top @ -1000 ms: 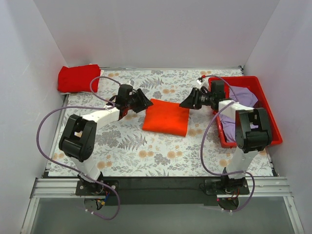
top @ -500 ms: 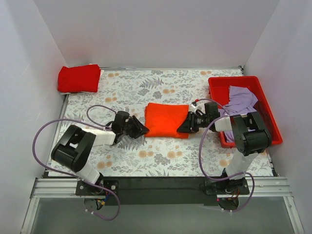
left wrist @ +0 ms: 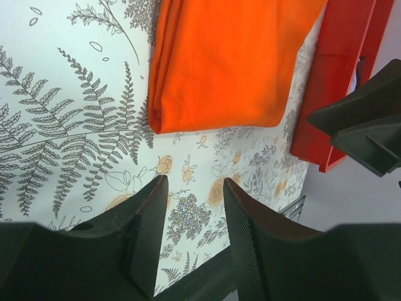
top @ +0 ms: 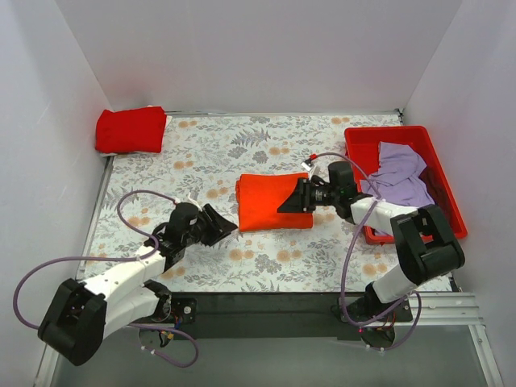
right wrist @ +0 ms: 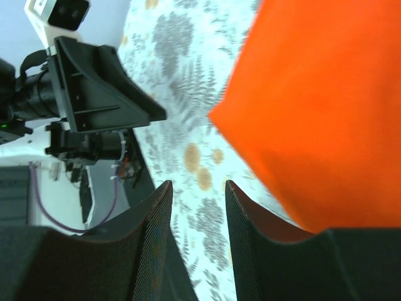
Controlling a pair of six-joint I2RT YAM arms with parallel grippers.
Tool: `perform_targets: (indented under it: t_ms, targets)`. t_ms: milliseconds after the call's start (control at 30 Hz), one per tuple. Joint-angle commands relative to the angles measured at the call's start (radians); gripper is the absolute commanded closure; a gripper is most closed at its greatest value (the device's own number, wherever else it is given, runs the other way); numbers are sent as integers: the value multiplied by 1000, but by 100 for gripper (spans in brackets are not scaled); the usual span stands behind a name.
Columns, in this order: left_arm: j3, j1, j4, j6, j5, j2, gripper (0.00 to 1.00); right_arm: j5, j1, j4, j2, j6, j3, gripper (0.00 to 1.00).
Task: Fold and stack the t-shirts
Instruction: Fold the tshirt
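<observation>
The folded orange t-shirt (top: 270, 201) lies flat as a neat rectangle on the floral tablecloth (top: 266, 141), and everything else is placed from it.

The left gripper (top: 216, 226) sits low off the shirt's near-left corner, a little apart from the cloth and pointing toward it. In the left wrist view its fingers (left wrist: 147, 226) stand a narrow gap apart with nothing between them, and the shirt's folded edge (left wrist: 225, 63) lies just beyond the tips.

The right gripper (top: 294, 200) reaches in over the shirt's right edge. In the right wrist view its fingers (right wrist: 153, 232) are also parted by a narrow gap and hold nothing. The floral tablecloth lies just ahead of them, and the orange cloth (right wrist: 326, 113) fills the upper right of the frame. Whether they touch it cannot be told.

To the right of the orange shirt stands the red plastic bin (top: 363, 141), with the crumpled lavender t-shirt (top: 401, 173) inside it. Far off to the orange shirt's back left, at the tablecloth's corner, rests the folded red t-shirt (top: 129, 129).
</observation>
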Motion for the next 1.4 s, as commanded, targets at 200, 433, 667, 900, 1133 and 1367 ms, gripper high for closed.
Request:
perform_targets:
  t_ms: [200,433,667,900,1133,1367]
  targets:
    - [47,-9,-128,51,-75,-73,56,61,149,445,222,286,-3,54]
    - [85,-9,-120,57,-87,-5,55,47,219,539,446,364,26,58]
    - [249,9,-38,65,-72,186,54,30,132,392,267,286,84,57]
    - [539,66,71,152,-58,489,57,10,-55,363,257,278,222,55]
    - [746,119,120,183,-15,792,71,75,-147,364,417,262,314,55]
    - [721,162,172,146,-14,950,87,142,-192,364,552,228,342,56]
